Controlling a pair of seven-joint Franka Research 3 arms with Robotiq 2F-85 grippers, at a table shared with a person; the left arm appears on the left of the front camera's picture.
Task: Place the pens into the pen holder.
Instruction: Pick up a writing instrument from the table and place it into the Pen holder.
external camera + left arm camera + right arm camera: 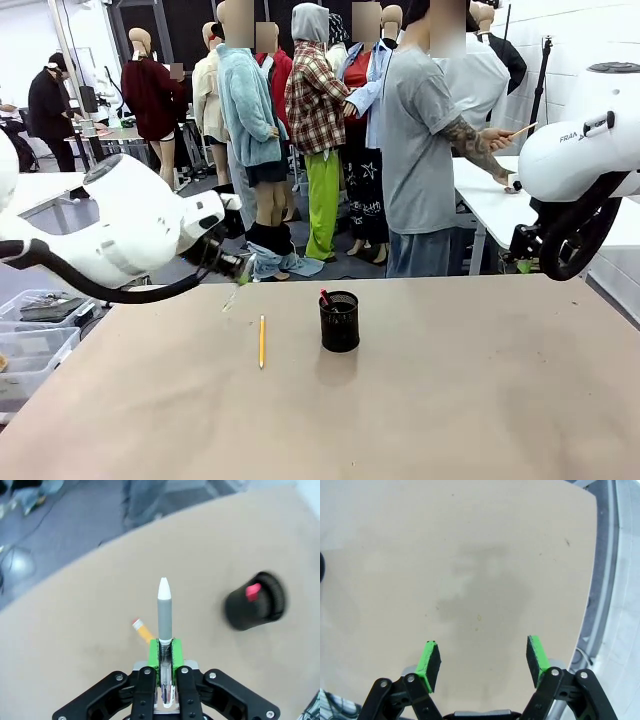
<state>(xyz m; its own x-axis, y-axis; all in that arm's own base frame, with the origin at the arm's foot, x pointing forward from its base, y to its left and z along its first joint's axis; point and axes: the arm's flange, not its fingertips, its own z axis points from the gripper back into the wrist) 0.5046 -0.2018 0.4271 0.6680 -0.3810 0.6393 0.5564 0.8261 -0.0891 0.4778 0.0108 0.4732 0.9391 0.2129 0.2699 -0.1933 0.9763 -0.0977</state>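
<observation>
**A:** Which step are you at now?

**B:** My left claw (163,647) is closed on the grey pen (164,610). The pen seems lifted off the table (450,400), to the left of the holder (339,322).

**A:** And the other pens?

**B:** The red pen (324,297) stands in the holder already. The pencil (262,341) lies flat on the table, near the holder on its left, not touching it.

**A:** The right claw?

**B:** The right claw (483,660) is open and empty, above bare table, well apart from everything.

**A:** What does the next move need?

**B:** I think I must carry the pen over the mouth of the holder, turn it more upright and let go only when the tip is inside. The mouth is narrow and the red pen takes some place, so I could hit the rim. After that, the pencil.
</observation>
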